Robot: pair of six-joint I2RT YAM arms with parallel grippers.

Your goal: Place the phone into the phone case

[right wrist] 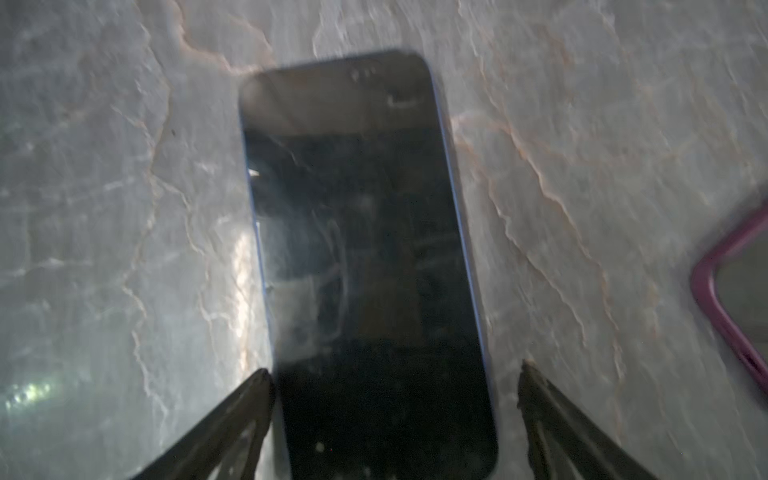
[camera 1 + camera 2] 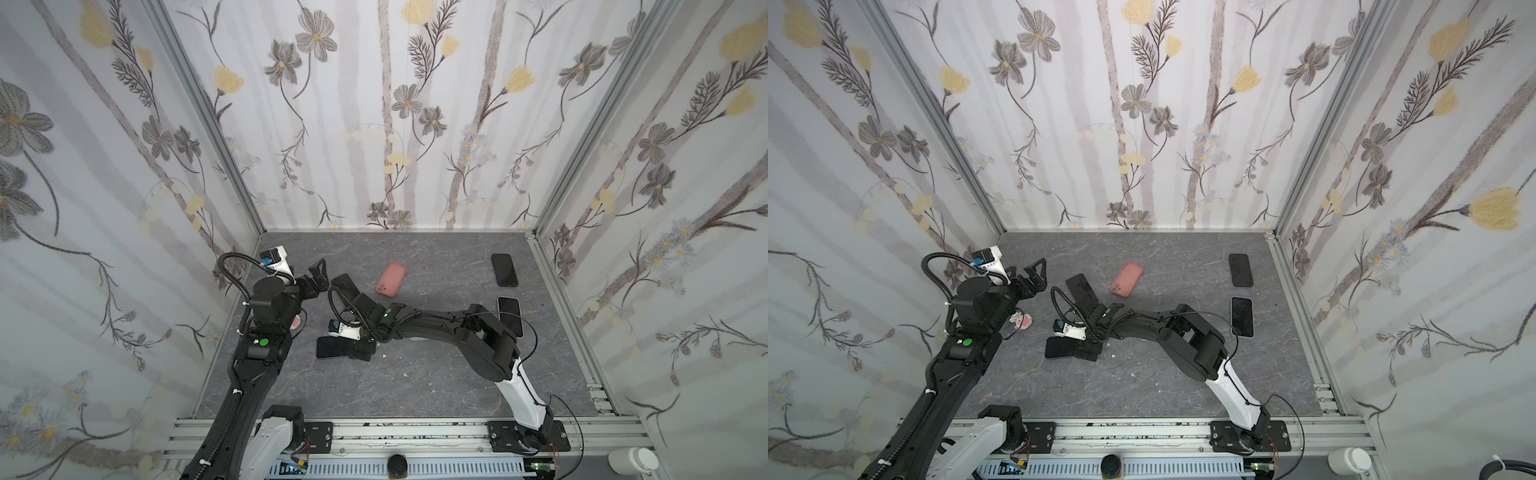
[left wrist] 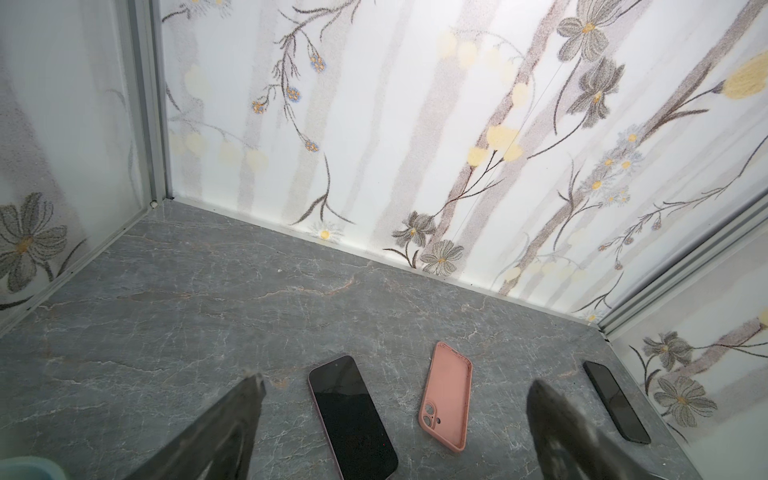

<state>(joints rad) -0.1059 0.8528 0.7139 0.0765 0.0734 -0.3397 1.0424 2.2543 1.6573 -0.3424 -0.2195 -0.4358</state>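
Nearest, left of the counter's (image 2: 436, 374) middle: blue-edged phone (image 1: 365, 249) flat, screen up, between the spread jaws of the right gripper (image 2: 360, 351), not clamped. Further back, by the right edge, white-edged phone (image 2: 512, 311). Beyond, near the left edge, left gripper (image 3: 397, 395) raised, jaws wide apart, empty. Just past it, pink-edged phone (image 3: 351, 415), then pink case (image 2: 391, 280) beside it, not touching. Toward the far right corner, black phone (image 2: 504, 270).

Phone case (image 2: 391, 279) on worktop (image 2: 436, 374), centre-back. Left phone (image 2: 343, 284) beside it; front phone (image 2: 328, 347) nearer; far phone (image 2: 504, 270) right.
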